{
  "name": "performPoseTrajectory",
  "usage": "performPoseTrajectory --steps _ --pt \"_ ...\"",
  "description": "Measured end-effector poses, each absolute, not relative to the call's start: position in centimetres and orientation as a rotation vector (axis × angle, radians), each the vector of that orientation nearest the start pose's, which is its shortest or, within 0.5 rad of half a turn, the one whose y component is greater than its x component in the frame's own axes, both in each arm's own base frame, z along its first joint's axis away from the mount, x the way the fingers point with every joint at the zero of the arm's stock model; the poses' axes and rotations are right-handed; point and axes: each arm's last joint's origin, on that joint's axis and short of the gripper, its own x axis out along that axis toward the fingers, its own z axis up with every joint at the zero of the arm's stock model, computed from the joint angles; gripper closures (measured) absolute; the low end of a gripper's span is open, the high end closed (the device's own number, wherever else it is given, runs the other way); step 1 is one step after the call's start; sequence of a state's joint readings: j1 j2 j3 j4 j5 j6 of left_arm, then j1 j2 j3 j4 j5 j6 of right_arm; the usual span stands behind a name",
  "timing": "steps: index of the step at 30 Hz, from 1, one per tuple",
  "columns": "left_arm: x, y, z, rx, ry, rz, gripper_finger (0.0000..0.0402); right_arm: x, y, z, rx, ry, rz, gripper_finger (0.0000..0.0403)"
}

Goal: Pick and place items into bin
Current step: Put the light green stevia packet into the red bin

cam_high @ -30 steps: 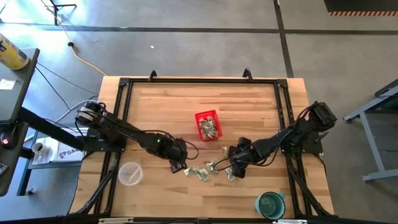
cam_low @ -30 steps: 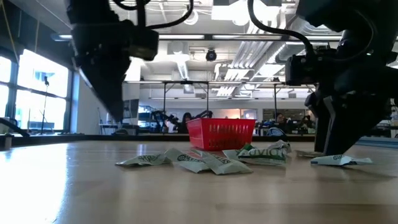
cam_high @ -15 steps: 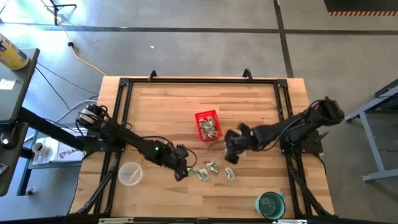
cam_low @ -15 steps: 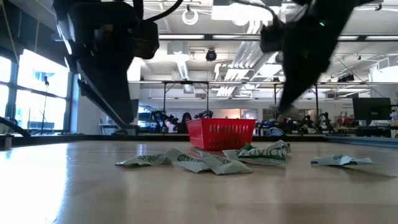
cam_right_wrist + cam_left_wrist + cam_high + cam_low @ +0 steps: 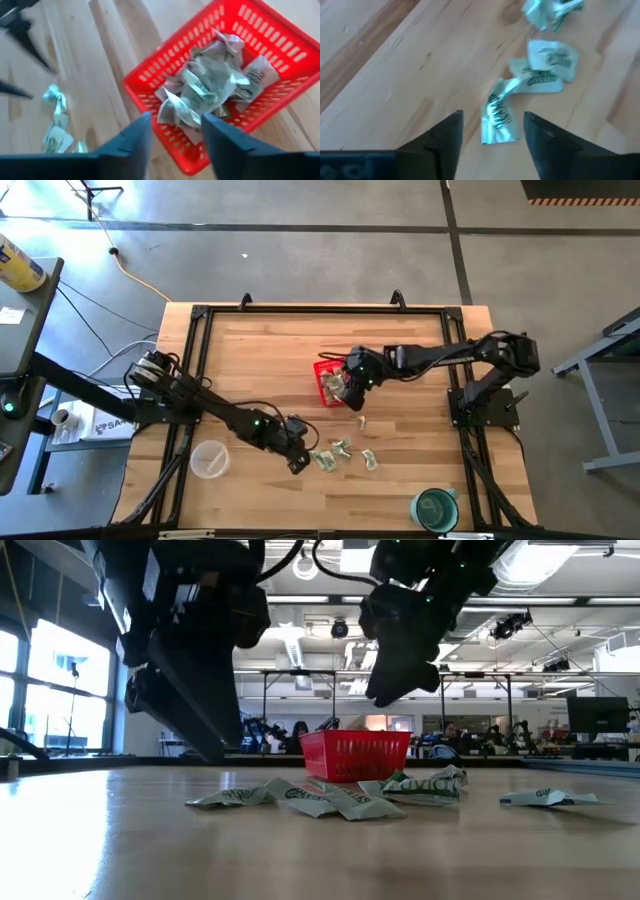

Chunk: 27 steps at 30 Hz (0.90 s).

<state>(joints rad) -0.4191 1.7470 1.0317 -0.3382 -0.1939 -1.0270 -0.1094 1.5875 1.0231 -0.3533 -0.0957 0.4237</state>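
- A clear plastic cup [image 5: 209, 459] sits just beside the left arm; a teal cup [image 5: 435, 507] stands well apart.
- Green print on the wrapped pieces [image 5: 498, 114] is unreadable.
- Left gripper [image 5: 491, 134]: fingers apart, empty, straddling one piece.
- Right gripper [image 5: 175, 136]: fingers apart, empty, above the red basket [image 5: 172, 67], which holds several pieces.

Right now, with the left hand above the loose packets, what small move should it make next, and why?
Probably lower the left hand straight down and close it on the nearest packet. Its fingers are open, and that packet lies flat on the table, lined up between them. The right hand is busy over the red basket.
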Motion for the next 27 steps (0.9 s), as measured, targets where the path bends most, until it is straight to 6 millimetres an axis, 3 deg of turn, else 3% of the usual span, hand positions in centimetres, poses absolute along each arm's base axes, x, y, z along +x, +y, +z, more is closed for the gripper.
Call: performPoseTrajectory --steps 7,13,18,25,27 --pt "31.8 -13.6 15.4 -0.628 0.986 0.287 0.0083 30.5 -1.1 21.5 0.314 1.028 -0.244 0.0107" --pt "32.4 -13.9 13.1 -0.527 1.013 0.276 0.0088 29.7 0.8 21.3 0.178 1.081 -0.296 0.0063" --pt "32.3 -13.6 12.2 -0.302 1.021 0.29 0.0156 29.5 1.9 21.3 0.134 1.066 -0.37 0.0069" --pt "32.2 -12.1 11.9 0.204 0.959 0.391 0.0314 27.3 3.7 22.3 0.051 1.055 -0.58 0.0098" --pt "32.5 -11.2 11.9 0.261 0.971 0.394 0.0358 26.2 4.2 22.9 0.058 1.048 -0.636 0.0106"
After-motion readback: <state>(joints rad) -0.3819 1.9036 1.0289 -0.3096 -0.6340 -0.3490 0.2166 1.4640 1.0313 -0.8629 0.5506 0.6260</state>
